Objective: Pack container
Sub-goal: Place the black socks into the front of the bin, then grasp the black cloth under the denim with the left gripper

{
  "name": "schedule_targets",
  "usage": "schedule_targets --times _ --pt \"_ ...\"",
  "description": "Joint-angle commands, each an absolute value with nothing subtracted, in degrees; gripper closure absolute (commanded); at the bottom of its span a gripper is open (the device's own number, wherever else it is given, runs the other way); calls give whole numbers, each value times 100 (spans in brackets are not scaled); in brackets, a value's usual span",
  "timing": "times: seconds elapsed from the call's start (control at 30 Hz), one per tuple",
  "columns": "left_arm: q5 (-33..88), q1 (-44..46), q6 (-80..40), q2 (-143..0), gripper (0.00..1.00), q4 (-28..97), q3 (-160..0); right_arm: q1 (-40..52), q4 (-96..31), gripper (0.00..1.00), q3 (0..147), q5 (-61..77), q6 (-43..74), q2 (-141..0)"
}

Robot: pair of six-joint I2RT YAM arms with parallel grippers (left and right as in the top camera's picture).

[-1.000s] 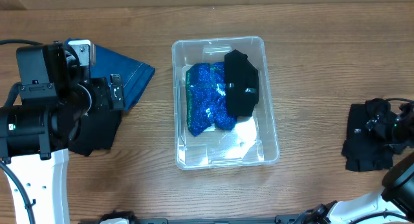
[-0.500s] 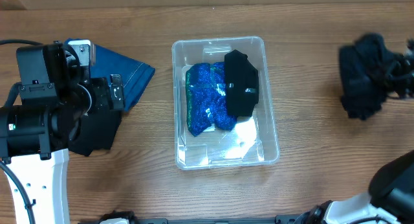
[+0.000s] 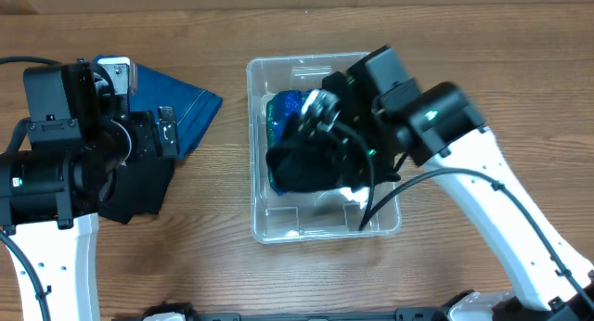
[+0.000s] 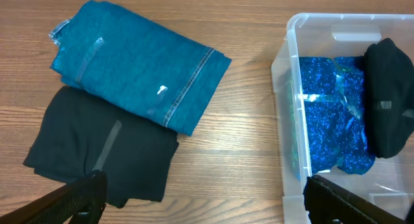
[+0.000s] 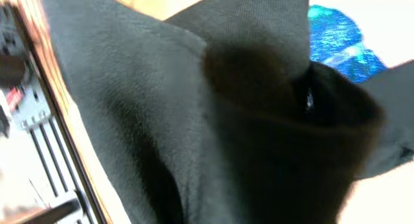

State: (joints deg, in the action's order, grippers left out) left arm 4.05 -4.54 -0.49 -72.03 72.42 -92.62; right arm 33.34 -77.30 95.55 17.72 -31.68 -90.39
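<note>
1. Centrally on the wooden worktop (image 3: 483, 43) sits the clear container (image 3: 252, 173), open side up, one short end toward the robot.
2. Inside it lies a sparkly blue cloth (image 3: 281, 112), mostly along the left wall. Overhead only its far part shows; the rest is covered.
3. Right arm (image 3: 464, 145) reaches in from the right, over the container. Right fingers (image 3: 322, 140) grip a bunched black cloth (image 3: 302, 163) that hangs over the container's middle, above the sparkly blue cloth. The fingertips are buried in the fabric.
4. Right wrist view: that cloth (image 5: 194, 120) fills nearly the whole frame, creased and close to the lens. A patch of blue sparkle (image 5: 339, 36) shows at upper right. Whether the cloth's lower edge touches the container floor, cannot tell.
5. Left wrist view: the container's left part (image 4: 284, 120), the blue cloth (image 4: 326, 107) inside, and a folded black piece (image 4: 388, 101) lying on its right side.
6. Left arm (image 3: 65, 154) sits over the worktop's left part, well apart from the container. Left fingers (image 4: 207, 211) are spread wide, one tip at each lower corner of their own view, gripping nothing.
7. Left of the container: a folded denim cloth (image 3: 181, 108) and, nearer the robot, a flat black cloth (image 3: 139, 196). The denim's near edge overlaps the black one. Both lie on the worktop, apart from the container.
</note>
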Motion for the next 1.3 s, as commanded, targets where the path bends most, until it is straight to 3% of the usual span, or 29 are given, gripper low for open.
schedule_targets --times 0.0,0.2,0.47,0.5,0.53,0.7,0.9,0.97,1.13,1.2,1.27 --pt "451 -482 -148 -7201 0 7223 -9380 3675 -7647 96 8938 1459 -3389 -8969" --pt "451 -482 -148 -7201 0 7223 -9380 3706 -7067 96 7856 1767 -3282 -8971" --pt "451 -482 -148 -7201 0 7231 -9380 3706 -7037 96 7708 1758 -3330 -9205" --pt "451 -482 -148 -7201 0 7244 -9380 3706 -7004 87 7710 1717 -3323 -9373" --pt "451 -482 -148 -7201 0 7253 -9380 3697 -6831 0 7710 1479 -3188 -9579" --pt "451 -482 -148 -7201 0 7284 -9380 3695 -5721 0 7800 -867 -1461 -9955" --pt "449 -482 -148 -7201 0 7286 -9380 3697 -5664 0 8014 -902 -1417 -9166" --pt "447 -482 -145 -7201 0 7284 -9380 3634 -5596 0 8082 -1052 -880 -8661" --pt "346 -491 -152 -7203 0 7194 -9380 2340 -5607 0 8147 -296 -228 -7319" --pt "-552 -672 -1125 -7279 0 7349 -9380 1518 -5806 0 8147 242 -226 -7135" --pt "-681 -1232 -1629 -7459 0 7575 -9336 934 -6121 0 8145 464 -204 -7179"
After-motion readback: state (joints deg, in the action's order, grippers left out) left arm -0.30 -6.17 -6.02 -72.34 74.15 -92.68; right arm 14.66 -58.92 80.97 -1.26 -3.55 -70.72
